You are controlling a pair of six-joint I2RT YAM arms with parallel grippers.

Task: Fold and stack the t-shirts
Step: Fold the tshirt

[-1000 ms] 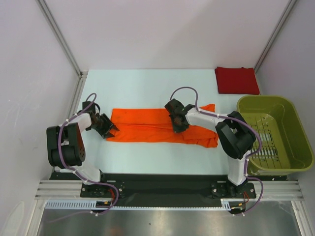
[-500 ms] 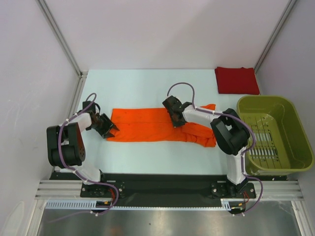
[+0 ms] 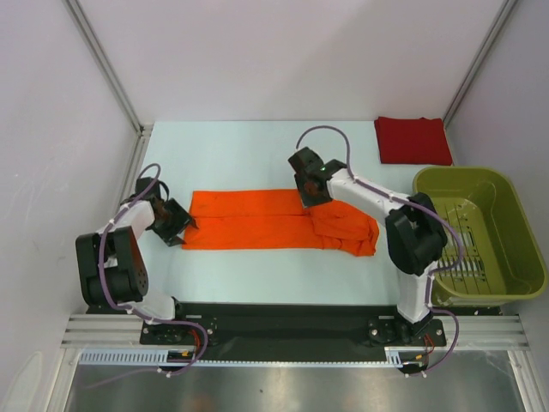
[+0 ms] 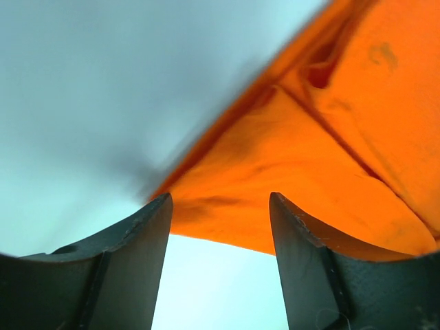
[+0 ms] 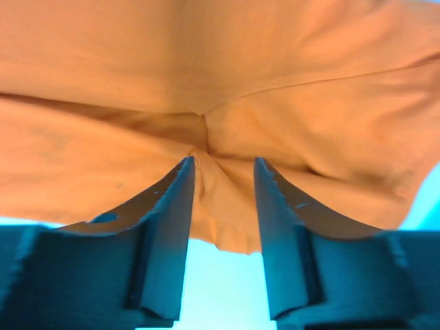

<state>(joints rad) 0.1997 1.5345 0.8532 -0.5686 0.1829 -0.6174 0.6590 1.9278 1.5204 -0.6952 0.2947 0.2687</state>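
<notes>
The bright orange t-shirt (image 3: 257,220) lies as a long strip across the middle of the table, its right end doubled over into a thicker pad (image 3: 347,230). My left gripper (image 3: 182,225) sits at the strip's left end. In the left wrist view it (image 4: 220,199) is open, with the orange cloth (image 4: 323,158) just beyond the tips and bare table between the fingers. My right gripper (image 3: 310,196) stands over the strip's far edge near the doubled part. In the right wrist view it (image 5: 224,163) is open with a loose ridge of orange cloth (image 5: 227,199) between the fingers. The dark red t-shirt (image 3: 413,140) lies folded at the back right.
An olive-green plastic basket (image 3: 506,283) stands at the right edge of the table, next to the right arm's base. White walls with metal rails close in the table at left, back and right.
The right gripper has opened and moved toward the back, leaving the shirt's right end doubled over. The left gripper has opened wider and drawn slightly left.
</notes>
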